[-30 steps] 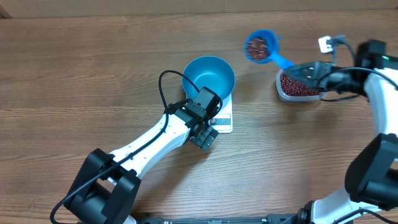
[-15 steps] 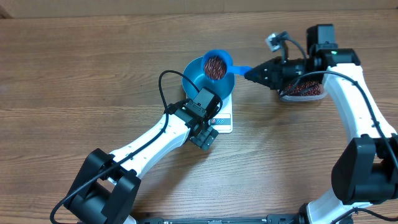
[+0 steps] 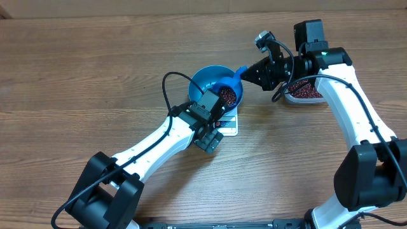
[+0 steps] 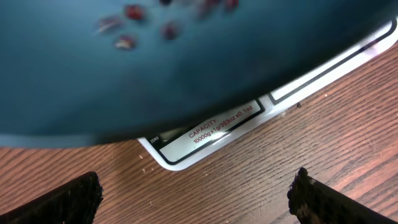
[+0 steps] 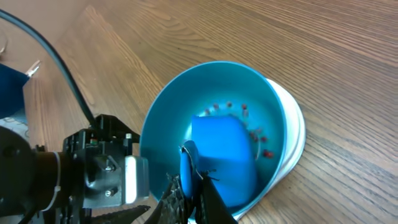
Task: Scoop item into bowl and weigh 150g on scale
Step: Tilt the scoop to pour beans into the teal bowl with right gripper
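- Left gripper [image 4: 198, 202] hung spread wide and empty, just beside the flat white scale [image 3: 230, 126].
- Smooth, deep, round blue bowl [image 3: 203, 79] sat on that scale, with a few scattered oval red-brown beans [image 3: 229, 97] inside.
- Blue plastic scoop [image 3: 235, 77] tipped over the bowl, its handle clamped by the right gripper [image 3: 254, 71].
- Clear tub [image 3: 305, 100] held more beans; we judged that further scoops and a weight check remained.

Red-brown beans [image 3: 227, 95] lie in the blue bowl [image 3: 203, 79] sitting on the white scale [image 3: 230, 127].
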You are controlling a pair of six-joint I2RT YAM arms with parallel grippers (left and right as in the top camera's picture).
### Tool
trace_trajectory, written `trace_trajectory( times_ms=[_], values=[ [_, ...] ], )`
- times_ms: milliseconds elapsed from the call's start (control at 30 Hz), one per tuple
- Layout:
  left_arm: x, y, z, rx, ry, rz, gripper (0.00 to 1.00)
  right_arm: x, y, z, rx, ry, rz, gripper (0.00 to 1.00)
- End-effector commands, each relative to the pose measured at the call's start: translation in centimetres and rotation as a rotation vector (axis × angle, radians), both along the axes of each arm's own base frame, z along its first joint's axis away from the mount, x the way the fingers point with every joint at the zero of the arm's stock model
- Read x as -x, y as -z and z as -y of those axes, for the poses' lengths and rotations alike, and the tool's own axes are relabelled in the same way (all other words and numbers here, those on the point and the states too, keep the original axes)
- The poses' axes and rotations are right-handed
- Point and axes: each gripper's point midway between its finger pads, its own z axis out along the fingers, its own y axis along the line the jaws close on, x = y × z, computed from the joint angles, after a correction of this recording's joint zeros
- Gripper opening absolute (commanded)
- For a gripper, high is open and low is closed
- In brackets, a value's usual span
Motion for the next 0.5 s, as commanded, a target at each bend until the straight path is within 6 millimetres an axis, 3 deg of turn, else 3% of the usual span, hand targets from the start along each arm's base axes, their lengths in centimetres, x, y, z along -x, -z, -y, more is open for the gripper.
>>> trace_trajectory(
  times_ms=[0,467],
  values=[
    [0.1,0.3,0.0,-0.016,0.023,0.001,1.00,-0.9,-1.7,-0.3,-0.024,0.018,0.032,0.04],
    [0.1,0.3,0.0,-0.016,0.023,0.001,0.99,-2.3,-3.5,-2.4,-0.065,-0.021,0.162,0.04]
  ],
)
